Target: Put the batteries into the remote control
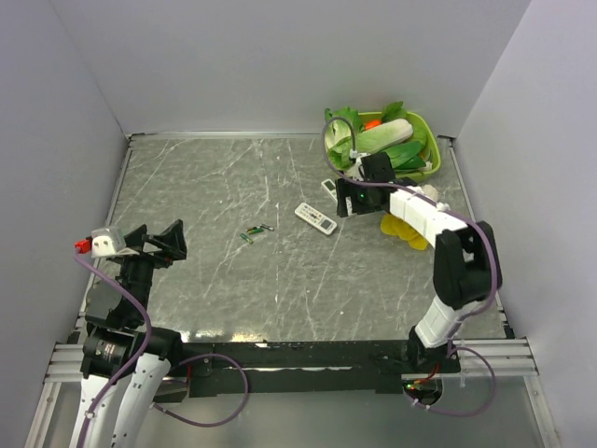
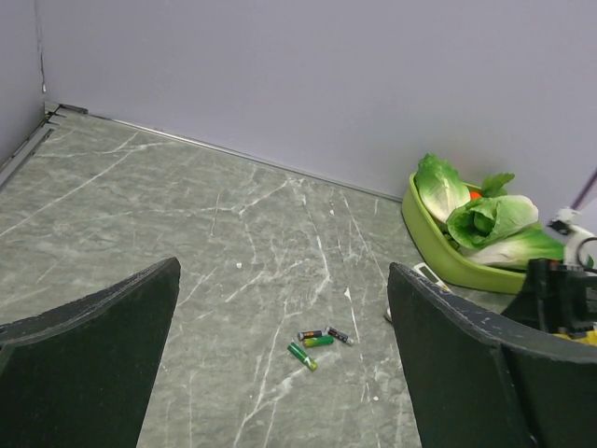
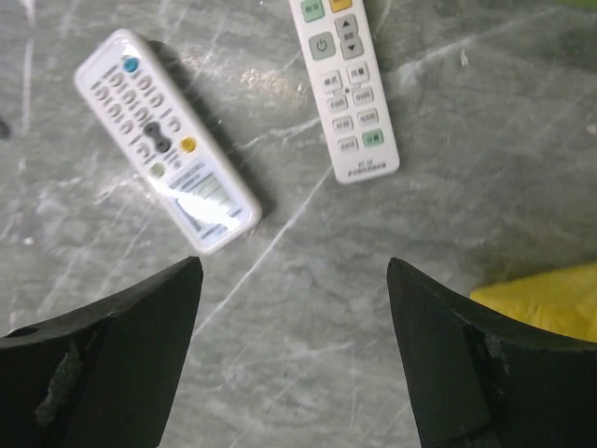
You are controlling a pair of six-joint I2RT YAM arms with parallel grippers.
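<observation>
Two green batteries [image 1: 256, 232] lie mid-table beside two small dark cells; in the left wrist view the green ones [image 2: 301, 355] [image 2: 320, 341] lie well ahead of my fingers. The slim white remote control [image 3: 345, 89] lies face up, ahead of my right gripper [image 3: 294, 266]; from above it [image 1: 330, 186] sits just left of that gripper [image 1: 347, 198]. The right gripper is open and empty, hovering over bare table. My left gripper [image 1: 157, 238] is open and empty at the table's left, aimed at the batteries [image 2: 283, 280].
A wider white remote with coloured buttons [image 3: 168, 140] lies left of the slim one [image 1: 315, 217]. A green basket of leafy vegetables [image 1: 429, 154] stands at the back right. A yellow item [image 1: 403, 229] lies under the right arm. Grey walls enclose the table.
</observation>
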